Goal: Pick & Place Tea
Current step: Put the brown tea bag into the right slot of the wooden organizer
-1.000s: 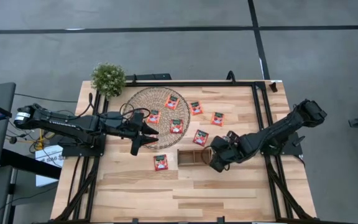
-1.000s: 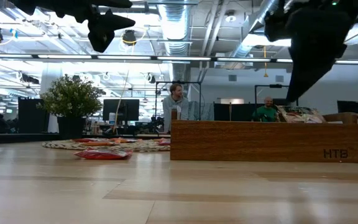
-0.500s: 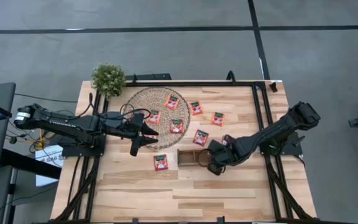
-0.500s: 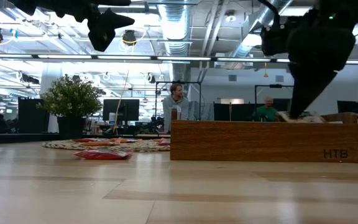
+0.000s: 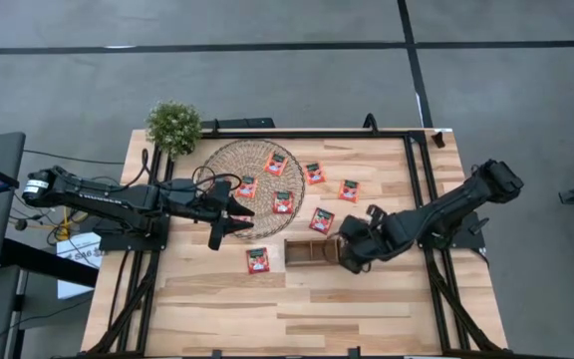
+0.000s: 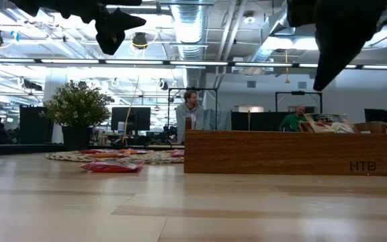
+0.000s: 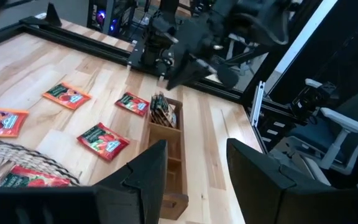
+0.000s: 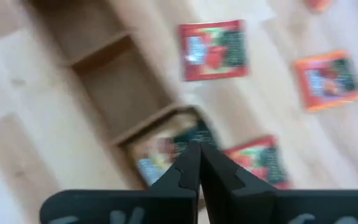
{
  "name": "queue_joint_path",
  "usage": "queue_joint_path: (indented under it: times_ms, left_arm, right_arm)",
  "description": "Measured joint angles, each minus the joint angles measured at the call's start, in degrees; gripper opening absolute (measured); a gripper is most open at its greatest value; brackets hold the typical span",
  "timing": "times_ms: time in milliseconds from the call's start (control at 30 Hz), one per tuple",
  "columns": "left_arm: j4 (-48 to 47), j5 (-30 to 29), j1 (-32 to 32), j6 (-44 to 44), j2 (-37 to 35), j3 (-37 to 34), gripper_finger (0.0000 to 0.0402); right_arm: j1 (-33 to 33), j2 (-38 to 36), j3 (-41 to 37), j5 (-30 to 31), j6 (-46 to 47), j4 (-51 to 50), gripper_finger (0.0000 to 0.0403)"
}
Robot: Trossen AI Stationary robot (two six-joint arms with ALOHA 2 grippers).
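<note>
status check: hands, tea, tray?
Left hand open, hovering at the woven mat edge. Right hand shut, empty, above the tray's right end compartment. Tea there; other sachets loose on table and mat. Nothing in the way.

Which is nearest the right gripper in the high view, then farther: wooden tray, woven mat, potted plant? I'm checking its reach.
From the right gripper, shut above the tray's right end:
1. Wooden tray, directly beside it, toward the left arm.
2. Woven mat, farther, at the table's back-left.
3. Potted plant, farthest, at the back-left corner.
</note>
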Motion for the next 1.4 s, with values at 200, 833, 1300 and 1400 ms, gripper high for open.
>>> queue_joint_path:
  times_ms: [200, 833, 1300, 1400]
  left_arm:
    - [0.4, 0.0, 0.0, 0.9, 0.0, 0.0, 0.0158]
    - [0.5, 2.1, 0.0, 0.7, 0.0, 0.0, 0.0158]
    - [0.5, 2.2, 0.0, 0.6, 0.0, 0.0, 0.0158]
    - [0.5, 2.6, 0.0, 0.6, 0.0, 0.0, 0.0158]
  right_arm:
    - [-5.2, 0.4, -1.6, -0.9, -4.5, 1.9, 0.0]
    - [-5.6, 1.0, -7.1, -6.2, -4.3, 8.6, 0.0]
    - [-4.7, 1.0, -7.1, -6.4, -3.4, 8.9, 0.0]
    - [-4.3, 1.0, -7.1, -6.5, -2.7, 8.9, 0.0]
